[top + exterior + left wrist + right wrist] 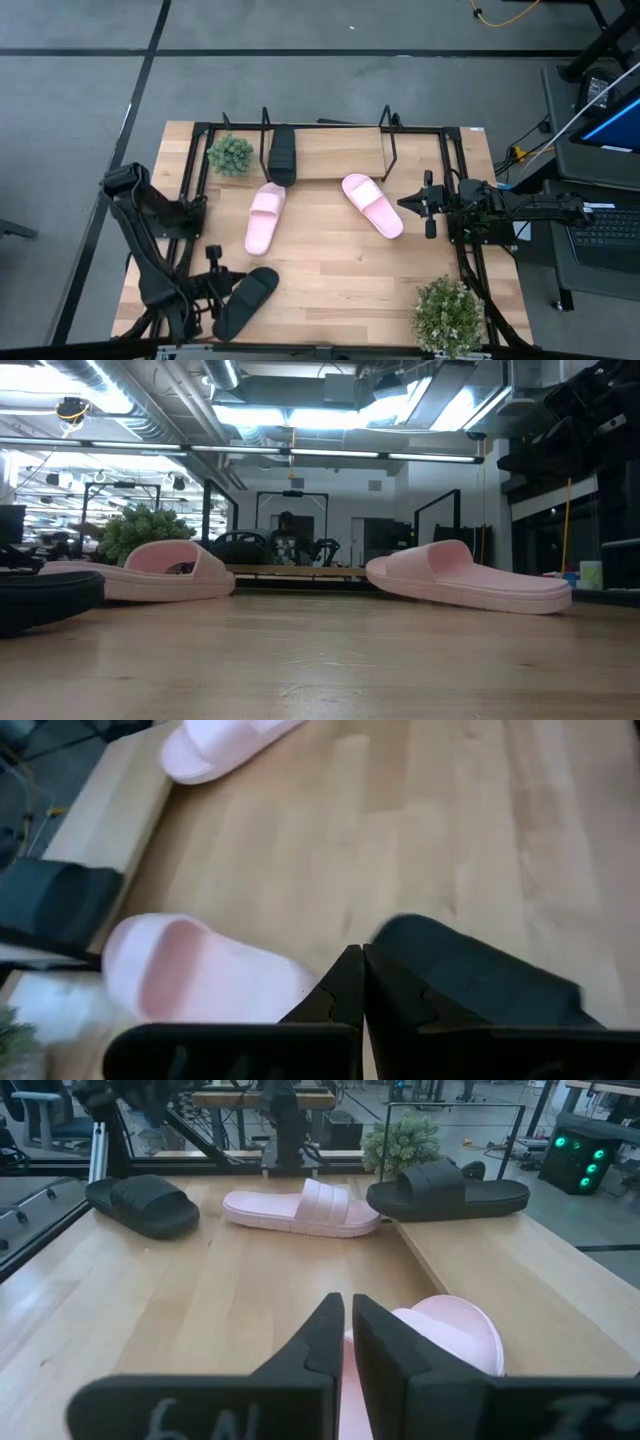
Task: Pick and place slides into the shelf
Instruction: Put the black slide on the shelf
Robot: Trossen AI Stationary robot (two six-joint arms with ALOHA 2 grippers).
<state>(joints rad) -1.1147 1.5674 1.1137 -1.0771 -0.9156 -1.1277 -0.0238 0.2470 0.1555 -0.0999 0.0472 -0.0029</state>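
While one black slide (282, 153) sits racked, three lie loose.

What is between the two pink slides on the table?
Nothing: in the high view, only bare wooden table lies between the left pink slide and right pink slide.

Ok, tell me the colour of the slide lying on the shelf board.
Matte black. That slide lies on the shelf board; the high view shows it best.
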